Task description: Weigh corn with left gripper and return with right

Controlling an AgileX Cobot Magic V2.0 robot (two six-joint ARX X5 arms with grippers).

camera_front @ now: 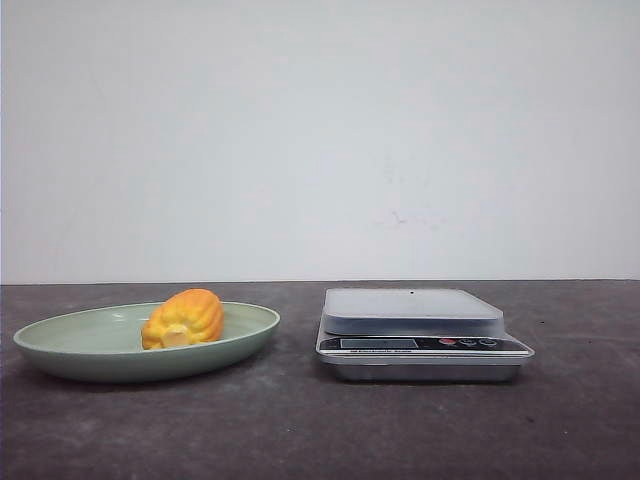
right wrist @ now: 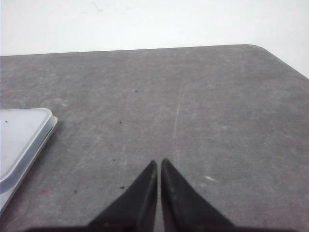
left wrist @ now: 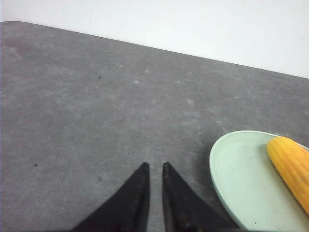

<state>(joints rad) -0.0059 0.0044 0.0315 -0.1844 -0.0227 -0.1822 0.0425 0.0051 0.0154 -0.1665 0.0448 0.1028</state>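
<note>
The corn (camera_front: 183,318), a stubby orange-yellow cob with a pale cut end, lies in a pale green plate (camera_front: 60,350) on the left of the table. A silver digital scale (camera_front: 420,335) stands to its right with nothing on its platform. In the left wrist view my left gripper (left wrist: 154,165) hovers over bare table, shut with only a thin slit between its black fingers; the plate (left wrist: 236,179) and corn (left wrist: 292,164) lie off to its side. My right gripper (right wrist: 159,162) is shut and empty over bare table beside the scale's corner (right wrist: 19,135). Neither gripper shows in the front view.
The dark grey tabletop (camera_front: 300,430) ends at a white wall behind. The table's rounded far corner (right wrist: 256,48) shows in the right wrist view.
</note>
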